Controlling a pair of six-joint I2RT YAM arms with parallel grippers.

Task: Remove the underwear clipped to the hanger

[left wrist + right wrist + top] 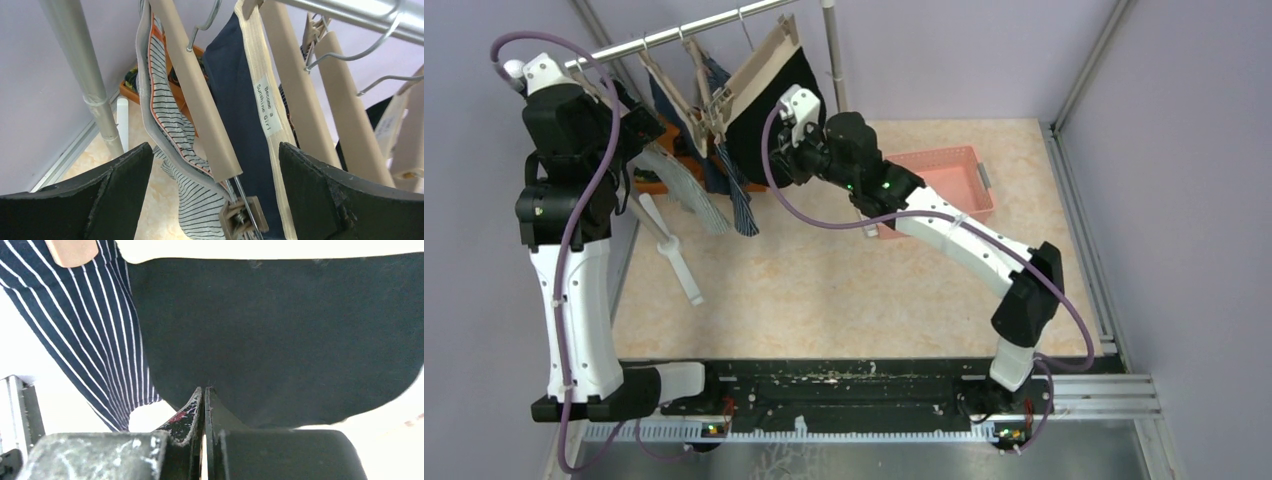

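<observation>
Right wrist view showed the right claw (202, 390) pinched together on the bottom edge of the black underwear (280, 330). It hung clipped to a hanger (762, 68) on the rail (654, 40). The left claw (215, 147) stood wide apart by the striped underwear (175, 120) near the rail's left end.

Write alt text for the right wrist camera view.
The right fingers are shut on the lower edge of the black underwear, which fills most of the view. At left hangs navy striped underwear.
</observation>
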